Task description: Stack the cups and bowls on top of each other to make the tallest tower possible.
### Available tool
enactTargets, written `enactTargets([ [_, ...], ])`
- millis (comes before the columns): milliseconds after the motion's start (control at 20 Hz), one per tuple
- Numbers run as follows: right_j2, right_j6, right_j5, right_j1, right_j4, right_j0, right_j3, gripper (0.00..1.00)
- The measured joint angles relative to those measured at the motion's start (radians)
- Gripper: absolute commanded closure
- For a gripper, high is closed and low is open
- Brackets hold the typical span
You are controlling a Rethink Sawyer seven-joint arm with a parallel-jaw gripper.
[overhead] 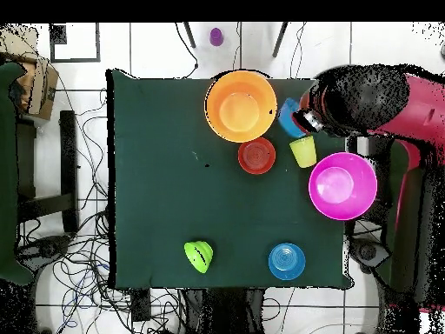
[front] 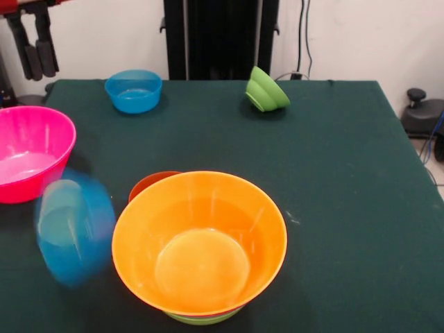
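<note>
The tower stands at the table's front: the big orange bowl [front: 199, 243] sits on a lime green bowl [front: 205, 320], and it also shows in the overhead view [overhead: 241, 106]. A red-orange bowl [front: 149, 183] stands just behind it. A small blue bowl [front: 75, 225] is blurred and tipped on its side at the front left. Overhead, this blue bowl [overhead: 290, 116] lies beside the yellow cup [overhead: 302, 151], under the arm's black end with the gripper [overhead: 308, 121]. The cup is not clear in the front view. A big pink bowl [front: 31, 152] is at the left.
Another small blue bowl [front: 133, 90] stands upright at the far side. A lime green bowl [front: 266, 90] lies tipped near the far edge. A red and black part [front: 35, 41] hangs at the top left corner. A small purple object [overhead: 215, 36] lies off the table.
</note>
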Motion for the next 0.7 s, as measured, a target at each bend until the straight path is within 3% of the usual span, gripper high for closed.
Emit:
enactTargets([
  [150, -0.031, 0.047, 0.000, -0.005, 0.014, 0.044, -0.016, 1.00],
  [400, -0.092, 0.206, 0.000, 0.000, 0.045, 0.131, -0.045, 1.00],
  [700, -0.134, 0.451, 0.000, 0.002, 0.065, 0.200, -0.052, 1.00],
])
